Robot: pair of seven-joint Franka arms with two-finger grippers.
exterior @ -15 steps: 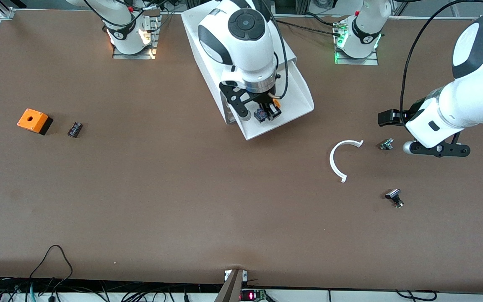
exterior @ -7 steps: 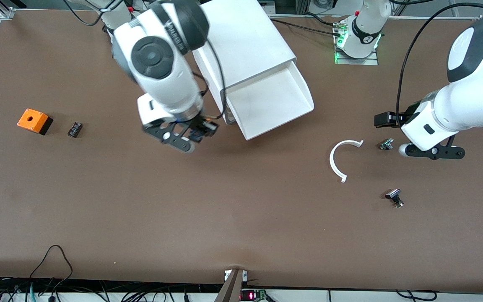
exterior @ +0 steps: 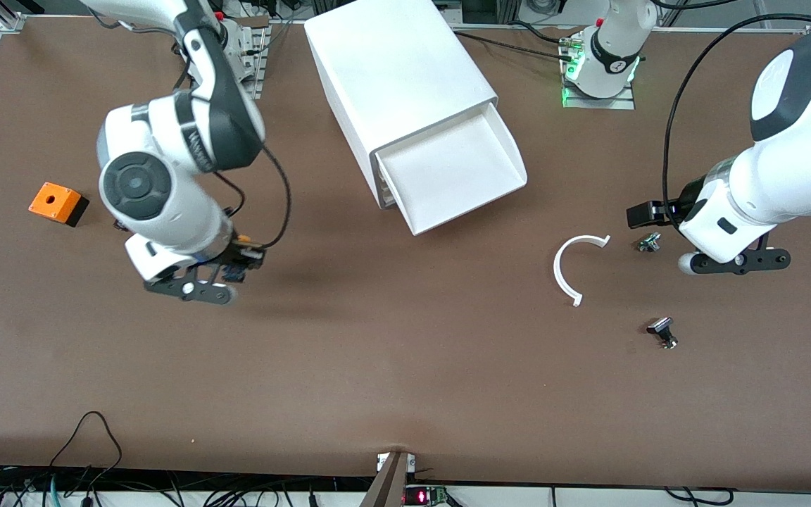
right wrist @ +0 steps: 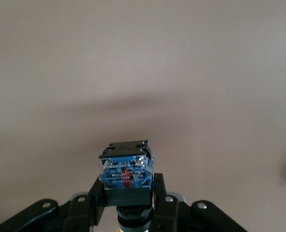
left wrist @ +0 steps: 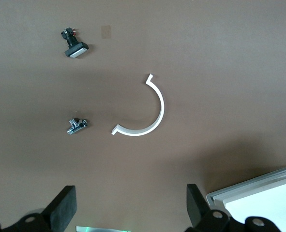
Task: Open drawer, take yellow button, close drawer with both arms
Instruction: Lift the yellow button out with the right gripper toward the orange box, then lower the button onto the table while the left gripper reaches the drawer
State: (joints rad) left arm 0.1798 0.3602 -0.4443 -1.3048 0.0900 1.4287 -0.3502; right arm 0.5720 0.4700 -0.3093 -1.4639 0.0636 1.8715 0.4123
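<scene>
The top drawer (exterior: 448,169) of the white cabinet (exterior: 398,63) stands pulled open and looks bare; its corner shows in the left wrist view (left wrist: 259,193). My right gripper (exterior: 233,266) is shut on the button (right wrist: 126,169): the black body with a blue-and-red face sticks out between the fingers (right wrist: 158,191), and the orange cap is mostly hidden. It hangs over bare table between the cabinet and the orange box. My left gripper (left wrist: 130,210) is open and empty, high over the table beside a small metal part (exterior: 649,242).
An orange box with a hole (exterior: 58,203) sits toward the right arm's end. A white C-shaped ring (exterior: 571,271) and a small black-and-silver part (exterior: 662,331) lie near the left gripper. Cables run along the table edge nearest the camera.
My right arm has swung away from over the open drawer toward its own end of the table, carrying the button. The left gripper has shifted only slightly.
</scene>
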